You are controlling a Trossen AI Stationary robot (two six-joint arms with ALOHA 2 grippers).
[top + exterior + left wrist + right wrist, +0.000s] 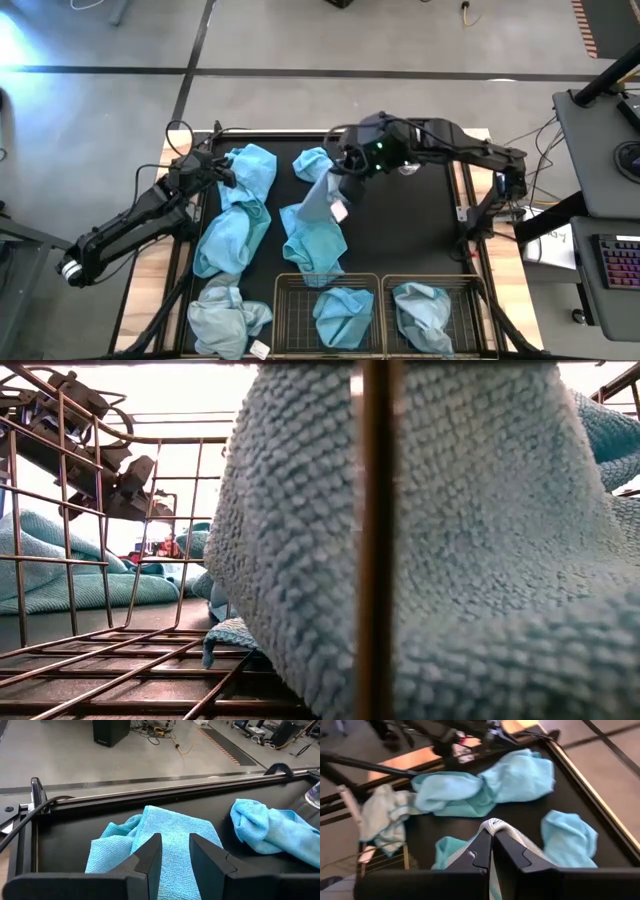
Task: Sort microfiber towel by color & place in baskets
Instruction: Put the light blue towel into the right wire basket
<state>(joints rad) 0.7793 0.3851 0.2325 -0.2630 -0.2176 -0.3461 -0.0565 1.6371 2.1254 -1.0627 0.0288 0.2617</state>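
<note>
Grey-blue towel in right end effector; tag seemingly blank.

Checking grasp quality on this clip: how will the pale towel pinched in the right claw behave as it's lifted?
Probably floppy: the pale towel already hangs in folds from the right claw. Likely light, since a pinched edge carries it. Its trailing end may drag the turquoise towel beneath.

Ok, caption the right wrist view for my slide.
Right pincer shut on a pale grey-blue towel, lifting it above turquoise towels on the black tray.
</note>
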